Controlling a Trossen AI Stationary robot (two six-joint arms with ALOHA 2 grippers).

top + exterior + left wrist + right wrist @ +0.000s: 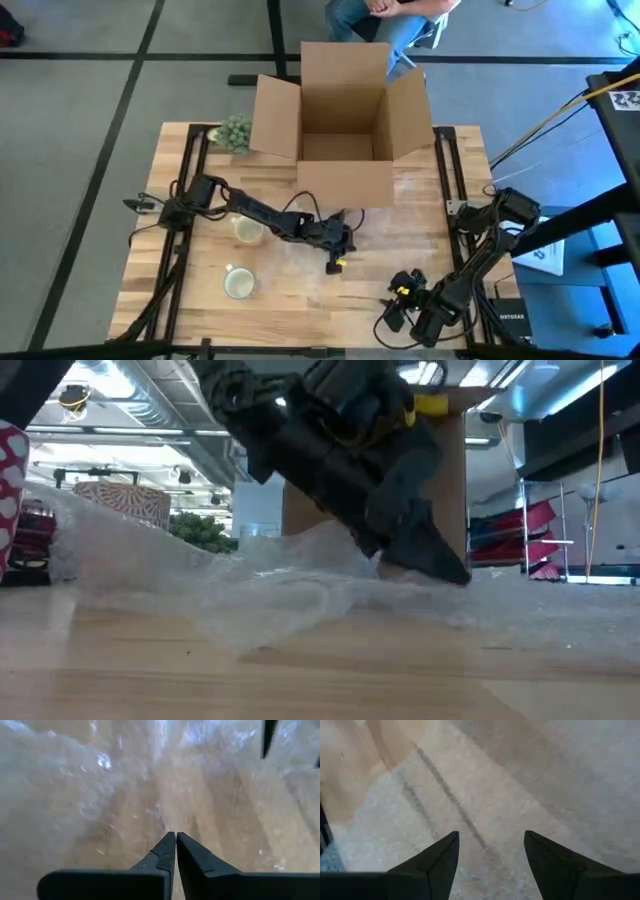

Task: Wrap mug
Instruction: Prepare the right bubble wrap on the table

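Observation:
A clear bubble-wrap sheet (400, 225) lies spread over the middle of the wooden table and shows rumpled in the low view (250, 575). Two pale mugs stand upright on the left of the table, one (247, 230) beside my left arm and one (238, 284) nearer the front edge, both off the wrap. My left gripper (336, 262) is at the table's middle, shut on the wrap (175, 834). My right gripper (392, 318) waits open near the front right edge, with nothing between its fingers (490, 840). My left gripper pinches the bubble wrap (167, 822) between its two fingertips, whether one layer or several I cannot tell. The fingers (425, 555) slant down from above onto the sheet. Beside them the wrap (330, 560) stands up in a slack ridge, and the rest lies on the table.
An open cardboard box (345, 120) stands at the table's far middle, its flaps spread. A green leafy bundle (235, 132) sits at the far left corner. A person sits beyond the box (385, 20). Bare wood (300, 300) shows along the front.

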